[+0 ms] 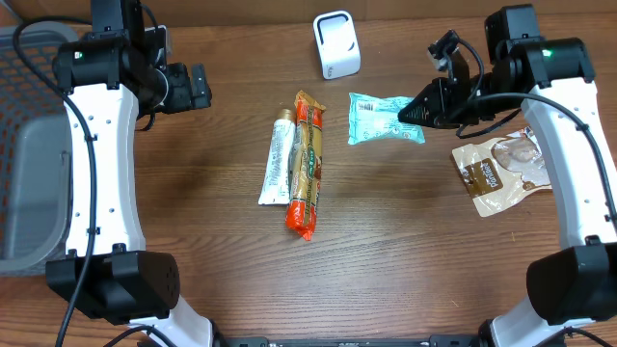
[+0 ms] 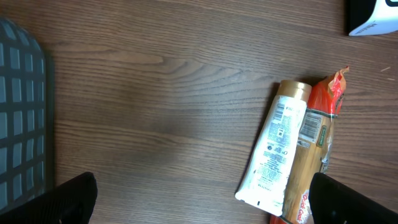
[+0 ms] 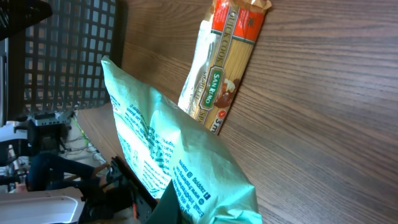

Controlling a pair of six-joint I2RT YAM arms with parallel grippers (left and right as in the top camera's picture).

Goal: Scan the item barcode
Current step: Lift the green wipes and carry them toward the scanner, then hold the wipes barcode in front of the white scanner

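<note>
Above the wooden tabletop (image 1: 193, 222), the teal packet (image 1: 381, 120) hung clear of the wood, near the white scanner (image 1: 336, 44) and to the right of the pasta pack (image 1: 307, 164) and the tube (image 1: 278, 159). It looked light, soft and crinkly, likely to sag or slide out of a pinch. A hold on its flat sealed edge therefore seemed best, leaving the barcode patch (image 1: 366, 108) uncovered. The right hand (image 1: 413, 113) was clamped tight on the packet's right end. The left hand (image 1: 201, 87) stood spread wide, grasping nothing, well apart at the far left.
</note>
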